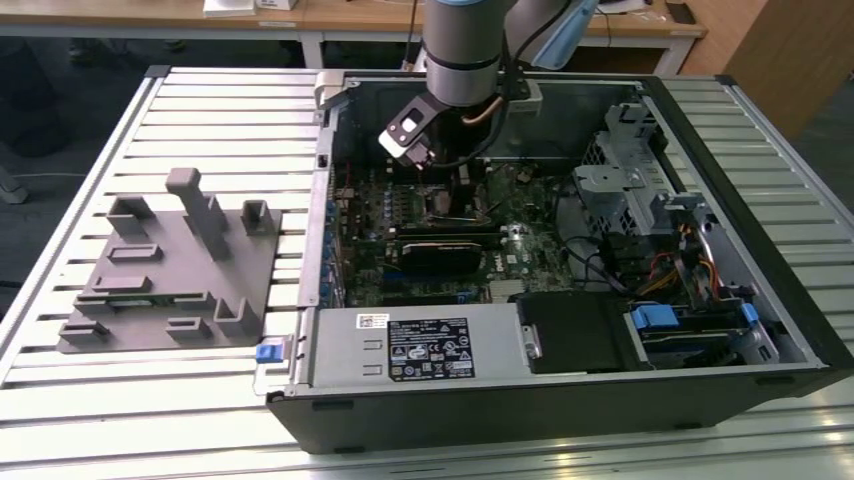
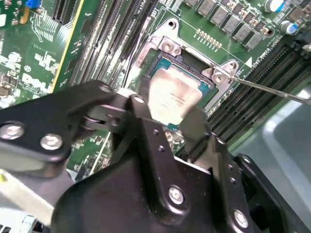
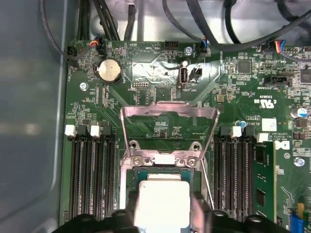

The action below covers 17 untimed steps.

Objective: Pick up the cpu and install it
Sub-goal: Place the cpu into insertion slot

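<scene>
one arm, gripper (image 2: 170,110) open around cpu (image 2: 174,94), chip sitting right over open socket (image 2: 192,60) on green motherboard (image 3: 146,82), retention frame (image 3: 167,112) flipped up. open computer case (image 1: 534,415) lies on slatted metal table (image 1: 200,110), grey fixture block (image 1: 174,270) at exterior view's left, wooden desks (image 1: 360,15) behind.

no print on the label (image 1: 416,352) can be made out.
</scene>
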{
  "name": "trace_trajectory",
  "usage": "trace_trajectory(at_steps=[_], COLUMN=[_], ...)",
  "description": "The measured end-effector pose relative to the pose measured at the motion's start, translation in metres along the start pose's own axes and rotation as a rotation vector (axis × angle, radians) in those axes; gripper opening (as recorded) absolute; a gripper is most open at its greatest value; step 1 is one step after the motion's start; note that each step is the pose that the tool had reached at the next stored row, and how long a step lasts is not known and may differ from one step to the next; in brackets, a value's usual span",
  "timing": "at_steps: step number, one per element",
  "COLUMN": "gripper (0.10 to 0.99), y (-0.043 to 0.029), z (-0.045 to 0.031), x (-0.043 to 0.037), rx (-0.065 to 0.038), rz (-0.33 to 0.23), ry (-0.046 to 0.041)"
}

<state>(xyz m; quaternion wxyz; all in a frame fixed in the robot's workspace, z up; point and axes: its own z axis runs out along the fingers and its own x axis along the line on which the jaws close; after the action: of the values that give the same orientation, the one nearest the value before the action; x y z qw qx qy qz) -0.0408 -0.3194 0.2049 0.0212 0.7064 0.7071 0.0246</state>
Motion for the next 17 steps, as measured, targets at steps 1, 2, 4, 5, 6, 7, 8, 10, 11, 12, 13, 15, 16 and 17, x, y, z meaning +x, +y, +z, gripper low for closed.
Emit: trace_trajectory(at_steps=[1, 2, 4, 5, 6, 7, 8, 10, 11, 12, 13, 15, 16, 17], gripper=[0.471, 0.471, 0.353, 0.353, 0.294, 0.235, 0.235, 0.176, 0.118, 0.106, 0.106, 0.106, 0.106, 0.106], y=[0.0001, 0.0002, 0.0003, 0.0004, 0.0005, 0.0006, 0.0007, 0.0008, 0.0008, 0.0009, 0.0009, 0.001, 0.001, 0.001], z=[-0.0012, -0.0021, -0.004, -0.0053, -0.0066, -0.0076, -0.0085, -0.0103, -0.0112, -0.0119, -0.0122, -0.0132, -0.0138, -0.0146], x=[0.0, 0.0, 0.0, 0.0001, 0.0, 0.0, 0.0001, 0.0001, 0.0001, 0.0001, 0.0001, 0.0001, 0.0001, 0.0001], rx=[0.0, 0.001, 0.001, 0.001, 0.001, 0.001, 0.001, 0.001, 0.001, 0.001, 0.001, 0.001, 0.001, 0.001], rz=[0.0, 0.0, 0.0, 0.0, 0.0, 0.0, 0.0, 0.0, 0.0, 0.0, 0.0, 0.0, 0.0, 0.0], ry=[0.0001, 0.0001, 0.0001, 0.0001, 0.0001, 0.0001, 0.0002, 0.0002, 0.0001, 0.0001, 0.0001, 0.0001, 0.0001, 0.0001])
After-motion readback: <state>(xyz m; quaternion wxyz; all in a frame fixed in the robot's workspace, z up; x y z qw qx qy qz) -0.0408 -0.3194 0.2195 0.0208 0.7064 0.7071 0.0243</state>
